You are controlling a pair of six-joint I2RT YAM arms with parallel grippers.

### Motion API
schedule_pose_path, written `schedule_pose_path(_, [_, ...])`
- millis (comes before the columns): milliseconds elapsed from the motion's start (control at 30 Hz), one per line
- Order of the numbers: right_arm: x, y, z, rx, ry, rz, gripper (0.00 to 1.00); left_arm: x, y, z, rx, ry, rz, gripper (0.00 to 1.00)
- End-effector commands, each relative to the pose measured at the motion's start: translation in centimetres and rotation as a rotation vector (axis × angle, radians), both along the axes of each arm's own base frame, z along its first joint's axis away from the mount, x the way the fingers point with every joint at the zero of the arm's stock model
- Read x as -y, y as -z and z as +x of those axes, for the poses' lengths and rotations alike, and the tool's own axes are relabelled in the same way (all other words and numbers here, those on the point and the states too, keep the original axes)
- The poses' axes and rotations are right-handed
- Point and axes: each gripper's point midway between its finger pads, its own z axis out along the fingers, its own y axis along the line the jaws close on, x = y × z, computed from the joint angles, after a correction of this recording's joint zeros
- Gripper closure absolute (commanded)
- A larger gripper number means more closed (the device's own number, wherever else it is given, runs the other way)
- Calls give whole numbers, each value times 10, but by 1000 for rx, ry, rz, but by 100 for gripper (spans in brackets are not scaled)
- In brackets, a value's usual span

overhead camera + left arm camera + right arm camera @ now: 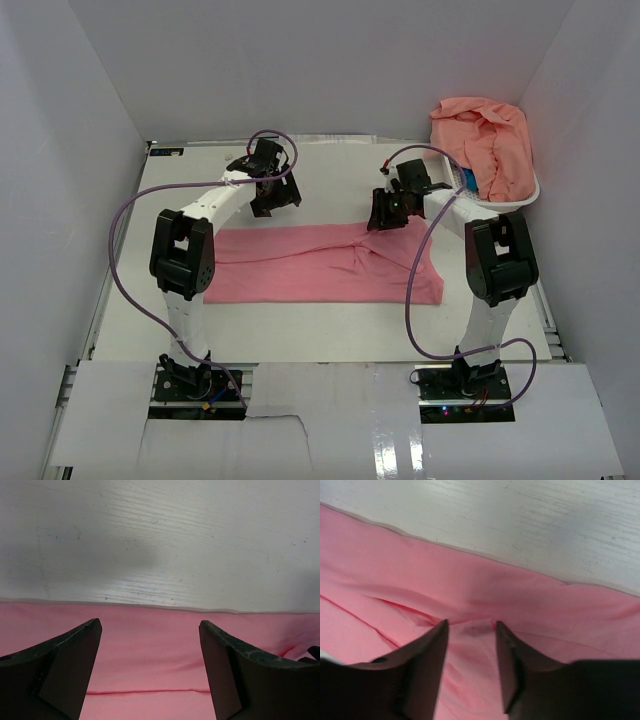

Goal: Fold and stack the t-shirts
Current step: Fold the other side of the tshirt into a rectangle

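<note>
At centre table [200, 330] one shirt [320, 265] lies part-folded, nothing stacked, the pile [485, 140] at two o'clock waiting; my left gripper [150, 645] gapes empty, right gripper [470, 630] half-open, gripping nothing.

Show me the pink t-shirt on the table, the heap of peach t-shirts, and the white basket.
pink t-shirt [300, 265]: top view, middle of the spread cloth.
peach t-shirts [485, 140]: top view, upper middle of the heap.
white basket [515, 200]: top view, bare near rim below the heap.
</note>
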Motion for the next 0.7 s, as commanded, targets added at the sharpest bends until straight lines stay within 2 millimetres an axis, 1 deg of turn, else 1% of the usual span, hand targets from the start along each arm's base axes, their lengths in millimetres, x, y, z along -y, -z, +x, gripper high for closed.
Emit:
schedule_pose_path(0, [0,11,-6,-17,-17,-16,57,5,-20,6,59,13,-11,10])
schedule_pose_path(33, [-1,13,-7,-22,-20,-15,60,4,-20,7,60,11,-7,10])
schedule_pose_path(100, [-1,15,-8,-26,-21,-15,63,3,-21,6,63,11,-4,10])
schedule_pose_path(167, [-3,18,-9,-32,-27,-17,59,2,-21,6,64,9,-2,10])
schedule_pose_path(233, [-3,19,-9,-33,-27,-22,59,2,-20,6,61,9,-1,10])
schedule_pose_path(333, [-1,20,-8,-28,-24,-34,51,2,-22,5,65,7,-2,10])
schedule_pose_path(433, [0,21,-9,-27,-23,-38,50,1,-22,5,67,6,2,10])
schedule_pose_path(467, [0,22,-9,-29,-23,-39,52,0,-23,5,69,4,4,10])
schedule_pose_path(533, [-2,25,-9,-34,-28,-37,60,0,-24,5,70,3,5,10])
schedule_pose_path(567, [-2,25,-10,-36,-30,-35,71,0,-23,5,70,3,5,10])
schedule_pose_path(667, [-4,26,-11,-39,-36,-30,89,0,-21,4,64,3,8,10])
